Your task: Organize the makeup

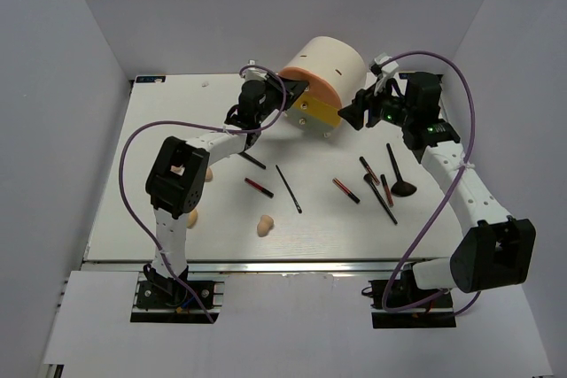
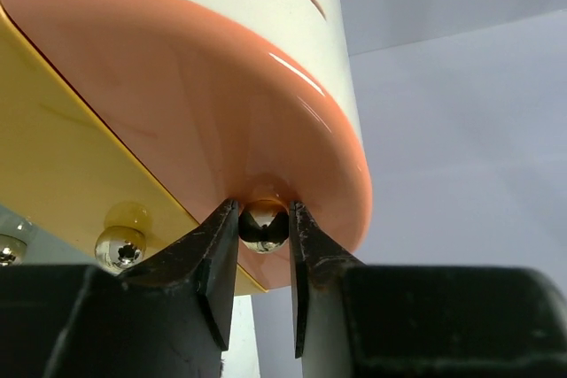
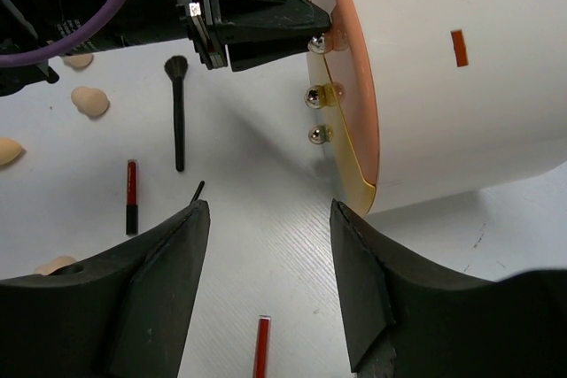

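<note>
White worktop w/ grey walls round it. The cream case point(image 1: 335, 61) lies on its side at far ctr, w/ its orange front point(image 2: 221, 104) and yellow front point(image 2: 71, 157) turned toward the near side. Left end effector point(image 2: 263, 219) is clenched on the small chrome knob point(image 2: 263, 227) of the orange front, one finger on each side of the ball. Right end effector point(image 3: 267, 210) hangs released just right of the fronts, w/ nothing btwn its fingers and no contact w/ the case.

Risks, as I judge them:
- **Slip:** the knob is round, smooth and tiny, so a pull could pop it out of the pinch, esp. if the pull is off-axis.
- **Case moves:** it is a cylinder on its side w/ nothing bracing it — a tug may drag or roll it toward the arms instead of sliding the drawer out.
- **Knock-on:** a rolling case could sweep the nearest sticks.

The right arm prob. needs to steady the body first.

The makeup is all out on the worktop, none of it in the case:
- Beige egg-shaped sponges point(image 1: 265, 226) sit near-left, some partly behind the left arm.
- A slim black stick point(image 1: 288, 189) lies mid-worktop.
- Short red-and-black sticks point(image 1: 259, 187) lie on either side of it.
- Black brushes point(image 1: 403, 185) w/ flared heads are to the right.

Everything lies loose — angled every which way.
</note>
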Robot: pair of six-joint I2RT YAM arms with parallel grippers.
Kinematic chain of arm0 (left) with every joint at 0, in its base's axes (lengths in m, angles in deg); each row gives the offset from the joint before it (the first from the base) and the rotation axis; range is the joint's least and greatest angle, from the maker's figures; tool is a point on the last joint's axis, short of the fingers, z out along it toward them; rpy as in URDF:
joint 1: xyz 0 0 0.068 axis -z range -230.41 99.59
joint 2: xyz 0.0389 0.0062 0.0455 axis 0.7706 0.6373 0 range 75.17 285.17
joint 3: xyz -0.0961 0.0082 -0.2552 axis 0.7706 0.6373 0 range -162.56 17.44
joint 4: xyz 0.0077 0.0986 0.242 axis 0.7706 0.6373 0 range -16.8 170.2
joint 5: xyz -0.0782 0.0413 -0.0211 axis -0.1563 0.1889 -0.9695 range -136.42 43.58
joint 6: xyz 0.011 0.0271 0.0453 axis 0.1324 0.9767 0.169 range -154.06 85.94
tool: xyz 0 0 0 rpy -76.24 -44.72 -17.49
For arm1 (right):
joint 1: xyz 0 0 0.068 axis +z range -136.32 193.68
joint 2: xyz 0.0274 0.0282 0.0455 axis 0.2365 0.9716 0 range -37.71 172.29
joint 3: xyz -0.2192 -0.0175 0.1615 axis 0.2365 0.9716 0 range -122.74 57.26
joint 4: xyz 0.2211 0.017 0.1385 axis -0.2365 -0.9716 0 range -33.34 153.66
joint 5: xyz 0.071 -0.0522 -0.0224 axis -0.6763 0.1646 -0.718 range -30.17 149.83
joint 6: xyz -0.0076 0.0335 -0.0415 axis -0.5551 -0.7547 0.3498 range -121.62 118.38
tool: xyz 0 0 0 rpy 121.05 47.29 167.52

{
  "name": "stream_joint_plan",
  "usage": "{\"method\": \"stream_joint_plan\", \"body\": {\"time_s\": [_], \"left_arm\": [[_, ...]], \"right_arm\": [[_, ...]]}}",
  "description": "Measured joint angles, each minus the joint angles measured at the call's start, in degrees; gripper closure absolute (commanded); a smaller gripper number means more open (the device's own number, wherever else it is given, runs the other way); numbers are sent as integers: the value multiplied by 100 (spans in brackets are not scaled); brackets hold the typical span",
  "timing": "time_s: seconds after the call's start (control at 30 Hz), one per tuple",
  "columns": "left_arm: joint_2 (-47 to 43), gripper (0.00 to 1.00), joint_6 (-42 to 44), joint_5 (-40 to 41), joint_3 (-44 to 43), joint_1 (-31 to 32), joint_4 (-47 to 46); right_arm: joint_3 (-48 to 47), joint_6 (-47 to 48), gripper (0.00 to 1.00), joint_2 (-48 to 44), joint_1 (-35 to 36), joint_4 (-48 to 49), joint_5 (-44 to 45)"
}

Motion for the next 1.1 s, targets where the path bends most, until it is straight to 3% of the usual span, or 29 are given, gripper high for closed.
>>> {"method": "stream_joint_plan", "body": {"time_s": [0.37, 0.9, 1.03, 1.07, 1.1], "left_arm": [[-131, 78, -76, -4, 382, -4, -345], [-1897, 78, 142, 81, 2363, -4, -293], [-2072, 65, 212, 83, 2468, -4, -201], [-2083, 51, 227, 81, 2468, -4, -201], [-2085, 46, 256, 79, 2468, -4, -201]], "right_arm": [[223, -4, 38, -7, -94, 107, 33], [568, -15, 37, -144, -343, 118, 149], [656, -9, 36, -162, -369, 107, 186], [678, 4, 34, -170, -378, 105, 199], [691, 24, 33, -181, -389, 85, 208]]}}
